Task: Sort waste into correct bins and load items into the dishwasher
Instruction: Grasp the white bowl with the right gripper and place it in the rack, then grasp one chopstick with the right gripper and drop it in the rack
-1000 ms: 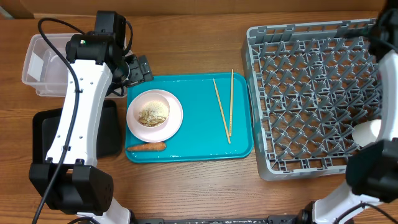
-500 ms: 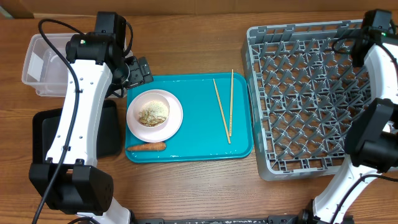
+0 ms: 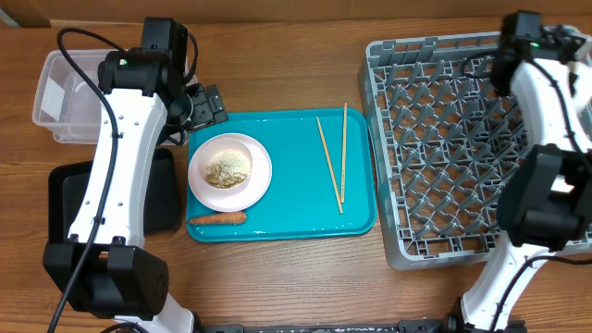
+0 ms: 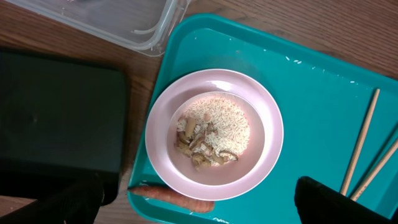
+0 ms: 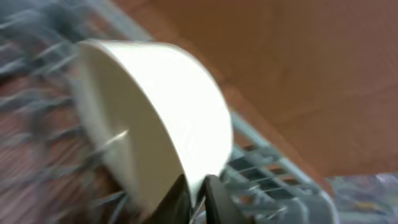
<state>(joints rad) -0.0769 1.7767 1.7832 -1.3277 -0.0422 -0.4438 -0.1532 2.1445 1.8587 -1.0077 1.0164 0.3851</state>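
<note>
My left gripper [image 3: 202, 104] is open and empty above the teal tray's left end; its view [image 4: 199, 202] looks down on a pale pink plate [image 4: 214, 134] holding a pink bowl of rice-like scraps [image 4: 214, 127]. The plate [image 3: 230, 172] lies on the tray, with an orange carrot [image 3: 218, 219] in front of it and two chopsticks [image 3: 331, 162] to its right. My right gripper [image 5: 199, 186] is shut on the rim of a white bowl [image 5: 155, 106] above the grey dish rack [image 3: 444, 139]; that view is blurred. The right arm is over the rack's far side [image 3: 509, 60]. Wrapper, tissue and cup are out of view.
The clear tub [image 3: 60, 92] stands at the far left and the black tray [image 3: 111, 199] in front of it, partly under my left arm. The teal tray [image 3: 296, 199] lies between them and the rack. The rack's pegs stand upright.
My right arm has swung from the rack's right edge leftward over its far side, carrying the white bowl. The left arm, plate, carrot and chopsticks have not moved.
</note>
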